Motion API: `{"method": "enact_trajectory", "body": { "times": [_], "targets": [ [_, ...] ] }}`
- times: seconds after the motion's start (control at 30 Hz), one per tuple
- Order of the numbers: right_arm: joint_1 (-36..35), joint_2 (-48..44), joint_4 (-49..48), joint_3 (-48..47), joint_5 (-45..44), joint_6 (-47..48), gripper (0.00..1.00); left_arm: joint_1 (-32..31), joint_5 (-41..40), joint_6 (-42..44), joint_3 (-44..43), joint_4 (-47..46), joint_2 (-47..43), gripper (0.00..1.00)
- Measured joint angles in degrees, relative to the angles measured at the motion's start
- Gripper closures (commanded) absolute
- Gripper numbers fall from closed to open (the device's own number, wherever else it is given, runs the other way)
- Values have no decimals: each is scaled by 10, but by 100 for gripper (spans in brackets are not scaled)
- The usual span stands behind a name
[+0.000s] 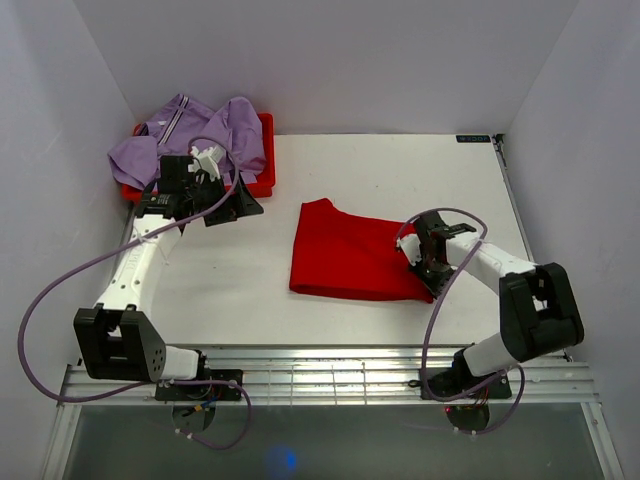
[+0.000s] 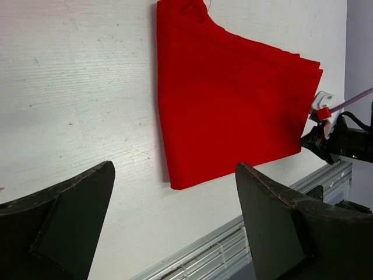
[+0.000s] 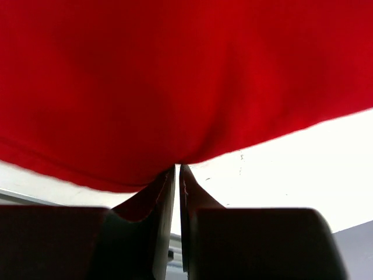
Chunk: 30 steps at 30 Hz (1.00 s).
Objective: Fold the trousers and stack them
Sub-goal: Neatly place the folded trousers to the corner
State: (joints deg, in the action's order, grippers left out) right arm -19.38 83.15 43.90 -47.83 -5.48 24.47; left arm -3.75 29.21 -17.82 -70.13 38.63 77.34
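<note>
The red trousers (image 1: 350,262) lie folded flat in the middle of the white table, also in the left wrist view (image 2: 227,99). My right gripper (image 1: 414,257) is at their right edge. In the right wrist view, its jaws (image 3: 178,167) are pressed nearly together, pinching the hem of the red trousers (image 3: 186,76). My left gripper (image 1: 232,208) hovers at the back left, well clear of the trousers. It stands wide open (image 2: 175,175) with nothing held in its fingers.
A red tray (image 1: 267,150) at the back left corner holds a crumpled purple garment (image 1: 190,140), right behind my left gripper. A metal rail (image 1: 330,375) runs along the near table edge. White walls close in the sides and back.
</note>
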Motion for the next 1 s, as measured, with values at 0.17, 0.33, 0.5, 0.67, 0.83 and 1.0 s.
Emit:
{"method": "enact_trajectory", "body": {
  "times": [0.17,0.33,0.5,0.67,0.83,1.0],
  "targets": [
    [7,54,30,-31,3,3,70,7,-2,2,-9,9,6,5],
    [6,-8,30,-114,37,-22,38,10,-8,14,-28,24,2,4],
    [0,-156,-61,-128,92,-58,27,11,-22,32,-38,44,-3,4],
    [-72,-102,-93,-137,112,-86,22,14,-31,38,-53,56,6,3],
    [-169,61,-98,-137,73,-106,20,27,-29,36,-68,59,31,2],
    [-181,135,-107,-137,19,-122,20,41,-24,33,-76,62,57,2]
  ]
}}
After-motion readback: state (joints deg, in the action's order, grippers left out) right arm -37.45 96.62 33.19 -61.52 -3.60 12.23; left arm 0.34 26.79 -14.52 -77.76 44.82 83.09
